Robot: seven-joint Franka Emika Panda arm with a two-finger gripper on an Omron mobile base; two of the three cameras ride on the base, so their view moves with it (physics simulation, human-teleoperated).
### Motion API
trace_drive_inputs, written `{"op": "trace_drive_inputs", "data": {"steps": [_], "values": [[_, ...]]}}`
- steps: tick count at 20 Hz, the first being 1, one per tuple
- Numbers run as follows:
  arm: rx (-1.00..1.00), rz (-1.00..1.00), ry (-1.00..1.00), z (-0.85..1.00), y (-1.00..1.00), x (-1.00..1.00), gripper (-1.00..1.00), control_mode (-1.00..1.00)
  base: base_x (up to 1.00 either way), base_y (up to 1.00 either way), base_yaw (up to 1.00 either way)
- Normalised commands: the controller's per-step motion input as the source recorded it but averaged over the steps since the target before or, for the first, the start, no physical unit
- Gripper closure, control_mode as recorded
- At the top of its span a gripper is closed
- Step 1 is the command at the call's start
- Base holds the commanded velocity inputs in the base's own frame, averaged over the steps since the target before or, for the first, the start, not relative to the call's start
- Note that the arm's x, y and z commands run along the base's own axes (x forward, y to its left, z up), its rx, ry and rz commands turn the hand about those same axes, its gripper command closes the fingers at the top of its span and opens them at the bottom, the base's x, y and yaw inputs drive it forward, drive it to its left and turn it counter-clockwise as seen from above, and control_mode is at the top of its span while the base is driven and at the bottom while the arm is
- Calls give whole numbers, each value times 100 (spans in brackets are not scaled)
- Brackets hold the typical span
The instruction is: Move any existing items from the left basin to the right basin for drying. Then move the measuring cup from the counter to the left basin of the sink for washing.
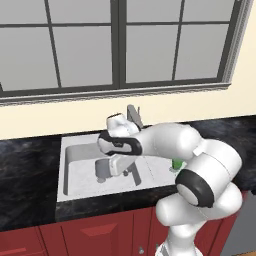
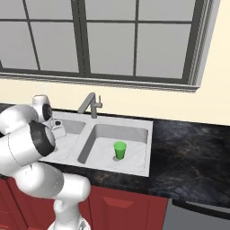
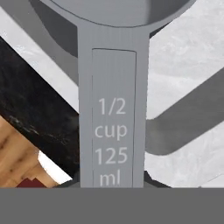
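Item: cup (image 3: 113, 100), clamped by its handle in your jaws above the left basin (image 1: 80, 172); green tumbler (image 2: 119, 150) in right basin (image 2: 134, 134); risk: released high, it may bounce or tip.

Flat, even rendered light, soft shadows in the sink (image 2: 148, 134), faint gloss on the counter (image 2: 188, 152), slightly coarse.
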Motion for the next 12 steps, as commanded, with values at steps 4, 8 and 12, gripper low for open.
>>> {"op": "trace_drive_inputs", "data": {"steps": [4,8,12], "values": [[-2,0,1,-33,0,26,100,-100,0,0,0],[-2,0,0,-25,0,25,100,-100,0,0,0],[-2,0,0,-27,0,31,100,-100,0,0,0]]}}
